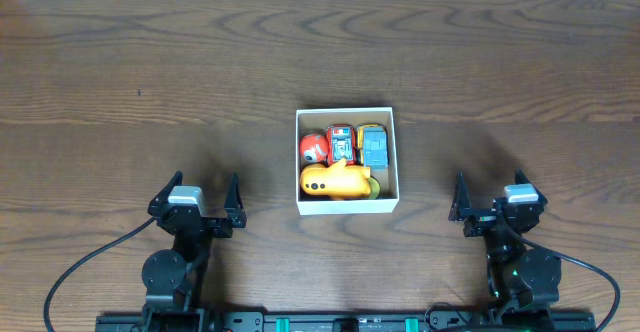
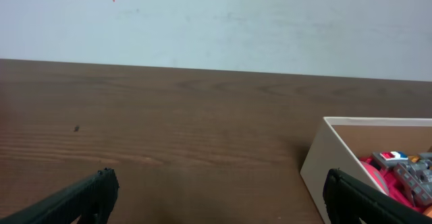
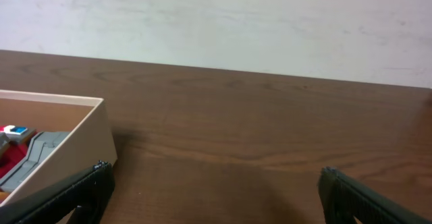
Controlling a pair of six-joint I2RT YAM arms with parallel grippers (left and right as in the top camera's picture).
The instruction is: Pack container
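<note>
The container (image 1: 347,112), a small white box with a tan inside, sits at the table's middle. It holds a red round toy (image 1: 314,148), a red car (image 1: 342,142), a blue-grey car (image 1: 374,146) and a yellow toy (image 1: 337,181). My left gripper (image 1: 207,194) is open and empty, to the box's left near the front edge. My right gripper (image 1: 487,194) is open and empty, to the box's right. The box's corner shows in the left wrist view (image 2: 331,163) and in the right wrist view (image 3: 81,140).
The dark wooden table (image 1: 150,72) spreads bare round the box. A pale wall (image 2: 216,21) stands behind the table's far edge.
</note>
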